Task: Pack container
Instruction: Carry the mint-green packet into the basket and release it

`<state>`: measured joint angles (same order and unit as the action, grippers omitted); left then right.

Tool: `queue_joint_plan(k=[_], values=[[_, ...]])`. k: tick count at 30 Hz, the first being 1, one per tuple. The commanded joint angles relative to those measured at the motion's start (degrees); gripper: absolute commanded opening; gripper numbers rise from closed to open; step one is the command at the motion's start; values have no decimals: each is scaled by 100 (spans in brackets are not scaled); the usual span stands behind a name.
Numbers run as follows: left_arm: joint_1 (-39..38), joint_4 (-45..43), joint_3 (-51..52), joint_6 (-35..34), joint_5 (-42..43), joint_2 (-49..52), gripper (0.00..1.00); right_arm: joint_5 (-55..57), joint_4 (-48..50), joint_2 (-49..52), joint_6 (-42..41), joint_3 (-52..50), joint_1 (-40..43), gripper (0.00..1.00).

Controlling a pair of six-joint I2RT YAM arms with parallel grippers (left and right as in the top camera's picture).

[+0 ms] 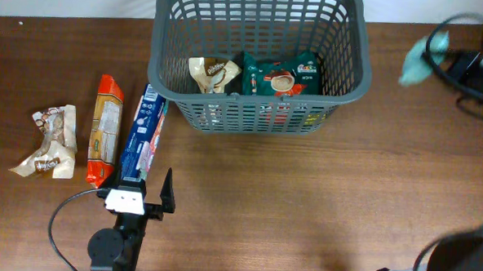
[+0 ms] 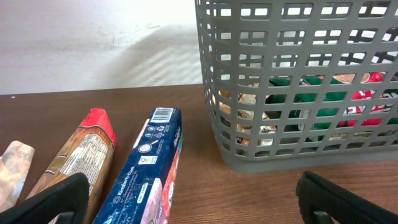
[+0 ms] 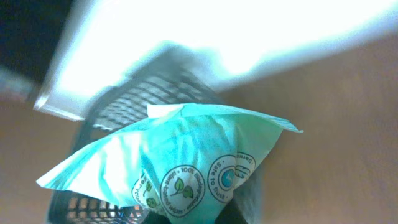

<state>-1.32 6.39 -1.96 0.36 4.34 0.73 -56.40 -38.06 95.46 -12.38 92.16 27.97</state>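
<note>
The container (image 1: 259, 112), a big grey lattice basket, stands at the back middle of the table and holds a beige packet (image 1: 214, 75) and a green packet (image 1: 281, 76). My right gripper (image 1: 434, 52) hovers blurred to the right of the basket, shut on a teal packet (image 1: 416, 60). In the right wrist view that teal packet (image 3: 186, 162) fills the frame above the gripper (image 3: 205, 214), with the basket (image 3: 137, 99) behind it. My left gripper (image 1: 145, 188) stands open at the near end of a blue box (image 1: 142, 131). In the left wrist view the blue box (image 2: 146, 171) lies between the left gripper's (image 2: 199, 208) fingers, near the left one.
An orange packet (image 1: 105, 128) lies beside the blue box, and a crumpled white and brown packet (image 1: 52, 139) lies further left. The basket wall (image 2: 280, 155) rises just ahead and right of the left gripper. Black cables (image 1: 473, 72) sit at the far right edge.
</note>
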Motion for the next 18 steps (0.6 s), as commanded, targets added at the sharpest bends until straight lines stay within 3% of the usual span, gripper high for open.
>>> queue_joint_plan(k=[1,8,13,18], values=[[-2,-13,42,-15,42,-44,99,-684,22,-763,1073,1008,-516,4],[-2,-15,42,-15,42,-44,99,-330,17,-1228,2566,1674,-1950,4],[-2,-13,42,-15,42,-44,99,601,-114,-951,2592,1670,-3042,4],[-2,-13,42,-15,42,-44,99,2267,44,-197,2597,1670,-4140,4]])
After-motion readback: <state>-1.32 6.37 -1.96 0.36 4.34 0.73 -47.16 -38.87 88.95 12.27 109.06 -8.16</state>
